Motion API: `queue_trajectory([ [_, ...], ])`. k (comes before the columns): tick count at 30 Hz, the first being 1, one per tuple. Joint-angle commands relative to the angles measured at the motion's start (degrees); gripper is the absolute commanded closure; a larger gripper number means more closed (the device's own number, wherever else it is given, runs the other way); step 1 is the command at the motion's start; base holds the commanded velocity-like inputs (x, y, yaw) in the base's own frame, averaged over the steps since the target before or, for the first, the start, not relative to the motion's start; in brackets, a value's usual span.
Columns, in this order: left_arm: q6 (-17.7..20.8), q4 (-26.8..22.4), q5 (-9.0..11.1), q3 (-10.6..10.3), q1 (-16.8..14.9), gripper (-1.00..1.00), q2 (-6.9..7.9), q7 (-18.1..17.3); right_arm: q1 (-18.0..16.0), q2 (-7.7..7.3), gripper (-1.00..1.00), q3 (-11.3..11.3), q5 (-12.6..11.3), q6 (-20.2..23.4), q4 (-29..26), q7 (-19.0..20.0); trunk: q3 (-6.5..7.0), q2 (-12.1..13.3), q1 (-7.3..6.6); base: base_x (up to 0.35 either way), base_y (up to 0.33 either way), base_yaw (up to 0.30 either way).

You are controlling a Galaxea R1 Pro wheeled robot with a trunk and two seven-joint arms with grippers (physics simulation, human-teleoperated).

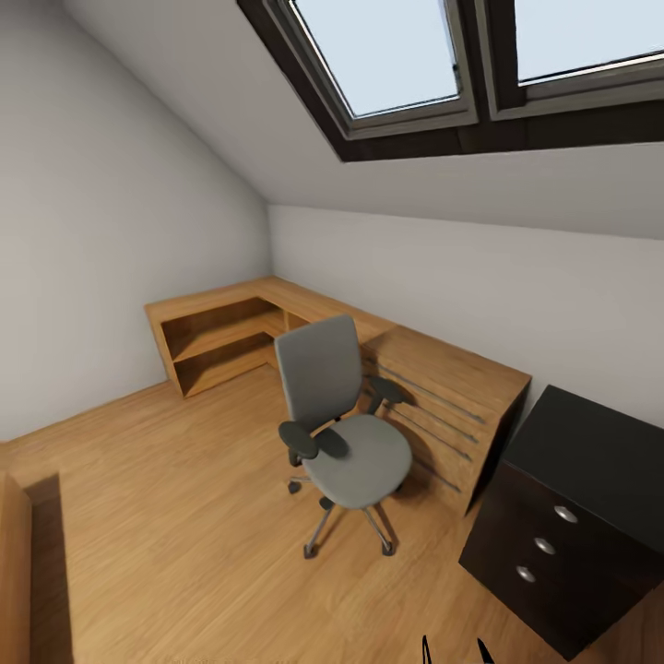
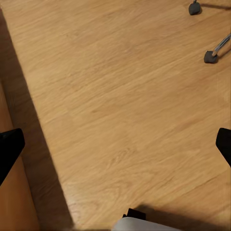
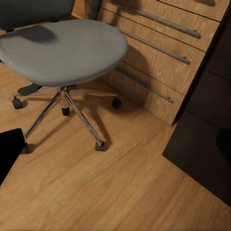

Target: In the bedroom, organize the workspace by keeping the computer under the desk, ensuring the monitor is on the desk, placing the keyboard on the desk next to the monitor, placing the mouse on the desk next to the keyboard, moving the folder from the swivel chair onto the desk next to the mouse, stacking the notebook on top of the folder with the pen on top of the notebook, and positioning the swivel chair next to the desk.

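Note:
The grey swivel chair (image 1: 346, 433) stands on the wood floor in the middle of the head view, its back towards the left, and nothing lies on its seat (image 3: 62, 50). To its right stands the desk (image 1: 599, 452) with a glossy black top and a dark drawer unit (image 1: 544, 544) with three silver knobs. My right gripper (image 1: 455, 650) is open, its tips low in front of the chair's chrome base (image 3: 72, 103) and the dark unit (image 3: 202, 144). Over bare floor my left gripper (image 2: 115, 144) is open and empty, with two chair casters (image 2: 210, 56) beyond it.
A light wood drawer chest (image 1: 443, 397) stands right behind the chair, joined to low open shelves (image 1: 221, 341) along the far wall. A wooden edge (image 1: 14, 572) stands at the near left. The ceiling slopes down under skylights (image 1: 387, 55). Open floor lies left of the chair.

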Motion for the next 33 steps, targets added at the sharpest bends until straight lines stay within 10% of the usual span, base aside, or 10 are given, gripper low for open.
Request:
queue_trajectory([
  [1, -0.05, -0.09, -0.02, -0.48, -0.02, -1.00, 0.02, 0.59, -0.06, 0.04, -1.00, 0.49, -0.22, -0.19, 0.12, -0.30, 0.08, 0.33, -0.20, 0.000, 0.000, 0.265],
  [33, -0.26, -0.09, -0.04, -0.69, -0.01, -1.00, -0.12, 0.36, -0.06, 0.08, -1.00, 0.57, -0.06, -0.30, 0.14, -0.33, 0.98, 2.33, -1.30, 0.142, 0.000, 0.275],
])
